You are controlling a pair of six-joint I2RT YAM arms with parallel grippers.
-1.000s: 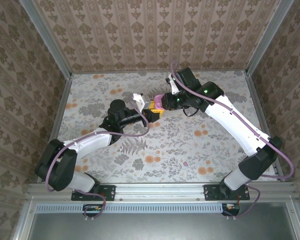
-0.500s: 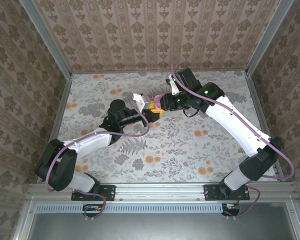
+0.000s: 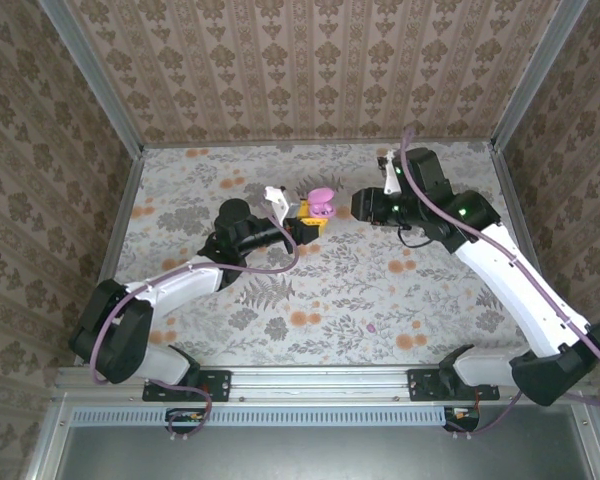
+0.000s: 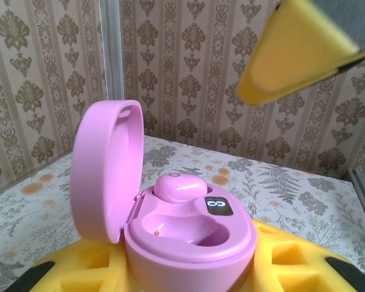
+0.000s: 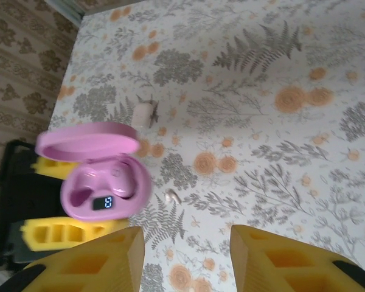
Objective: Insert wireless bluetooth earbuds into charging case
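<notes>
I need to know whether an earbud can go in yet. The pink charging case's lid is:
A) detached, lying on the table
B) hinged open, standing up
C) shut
B: in the left wrist view the charging case has its lid standing up, with the inner wells exposed.

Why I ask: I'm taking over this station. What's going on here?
The left gripper holds a pink charging case with its lid open. One earbud sits in the case; the other slot is empty. The right gripper hovers beside it, open and empty. A tiny pale piece, perhaps the second earbud, lies on the table.
</notes>
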